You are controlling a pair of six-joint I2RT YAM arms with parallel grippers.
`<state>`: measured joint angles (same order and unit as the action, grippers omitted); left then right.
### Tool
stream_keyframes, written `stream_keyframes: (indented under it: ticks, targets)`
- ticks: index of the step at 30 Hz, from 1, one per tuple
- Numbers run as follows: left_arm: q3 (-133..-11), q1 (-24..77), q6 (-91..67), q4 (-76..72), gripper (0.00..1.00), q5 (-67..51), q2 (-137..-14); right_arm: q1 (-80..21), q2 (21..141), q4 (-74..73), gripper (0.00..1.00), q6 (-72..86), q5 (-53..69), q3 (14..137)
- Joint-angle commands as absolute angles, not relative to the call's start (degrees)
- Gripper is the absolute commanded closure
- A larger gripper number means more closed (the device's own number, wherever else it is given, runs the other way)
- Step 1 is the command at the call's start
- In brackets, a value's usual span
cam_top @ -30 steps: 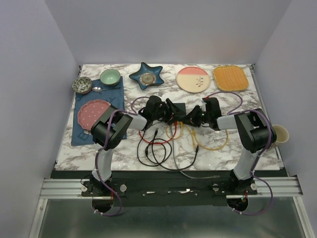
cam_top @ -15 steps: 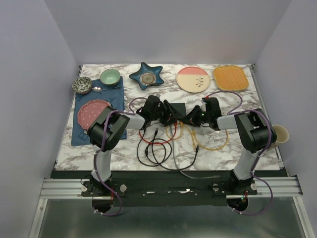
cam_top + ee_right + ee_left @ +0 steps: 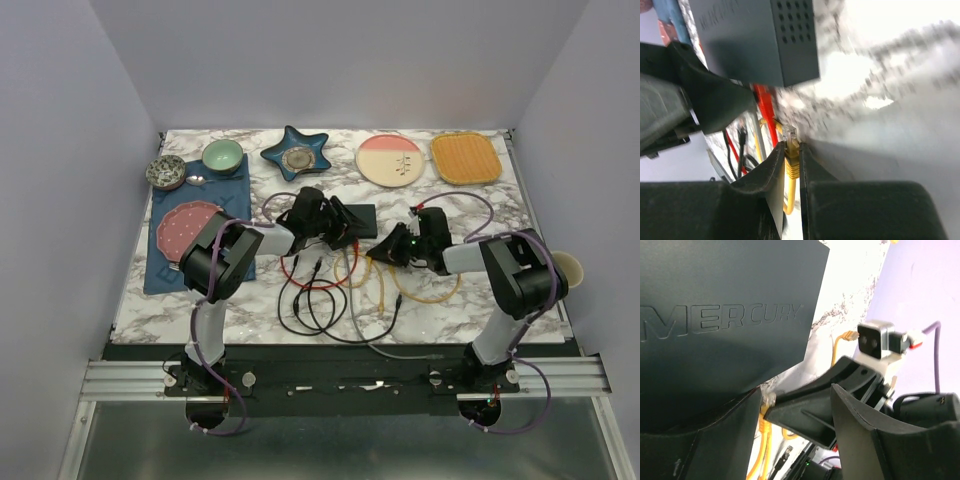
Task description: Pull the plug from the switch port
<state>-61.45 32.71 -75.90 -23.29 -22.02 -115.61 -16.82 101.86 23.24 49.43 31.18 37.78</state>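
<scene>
Overhead: switch (image 3: 355, 218), a flat black box, lies mid-table on the marble top (image 3: 500, 310). Left gripper (image 3: 335, 225) is at its left end, jaws spread around that end. Right gripper (image 3: 385, 250) sits just right of and nearer than the switch, apart from it. Loose cables lie in front: red (image 3: 292, 272), black (image 3: 300, 315), yellow (image 3: 385, 290). Along the far edge: star dish (image 3: 296, 152), round plate (image 3: 389, 159), orange mat (image 3: 465, 157); at left a blue cloth (image 3: 165, 270) with bowl (image 3: 222, 155) and pink plate (image 3: 183, 228).

Left wrist: switch top (image 3: 725, 315) fills the upper left of the view, lettering "MERCURY"; one finger (image 3: 695, 440) lies against its edge, the other (image 3: 875, 440) stands wide. Firmness of grip cannot be told.

Right wrist: fingers (image 3: 765, 185) nearly closed, pinching a yellow plug (image 3: 791, 145), clear tip free of the switch (image 3: 760, 35), which sits above with a vented side.
</scene>
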Motion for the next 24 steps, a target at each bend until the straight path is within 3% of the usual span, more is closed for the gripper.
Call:
stream_keyframes:
  ticks: [1,7,10,11,13,14,17,20,24]
  targets:
    - [-59.42,30.59,-76.64,-26.52,0.31,-18.11,-115.59,-17.31,92.59,15.31,0.99,47.29,21.05,32.08]
    - [-56.51,26.64,-76.12,-28.30,0.31,-18.10,-109.61,-15.13,82.36,2.03,0.99,45.00,4.33,32.61]
    - [-56.78,25.58,-75.24,-28.47,0.30,-19.33,-108.55,-14.68,82.09,0.35,0.99,44.04,3.43,32.78]
    - [-56.95,25.58,-74.89,-28.56,0.30,-19.77,-108.20,-14.59,82.44,0.26,0.84,43.86,3.69,33.22]
    - [-57.04,25.58,-74.79,-29.26,0.30,-20.65,-107.67,-14.68,81.83,0.87,0.64,44.03,4.30,33.22]
    - [-56.95,25.58,-74.71,-29.70,0.30,-20.92,-107.58,-14.68,80.87,2.10,0.47,44.12,4.83,32.18]
    - [-56.78,25.58,-74.97,-31.20,0.30,-21.53,-107.31,-14.85,78.58,7.55,0.30,43.51,9.22,32.08]
    - [-56.78,25.58,-75.14,-31.38,0.30,-21.62,-107.49,-15.99,79.89,10.98,0.26,43.68,14.14,34.88]
    - [-56.78,25.58,-75.06,-30.94,0.30,-21.62,-108.19,-17.14,84.10,17.98,0.28,45.87,19.32,38.05]
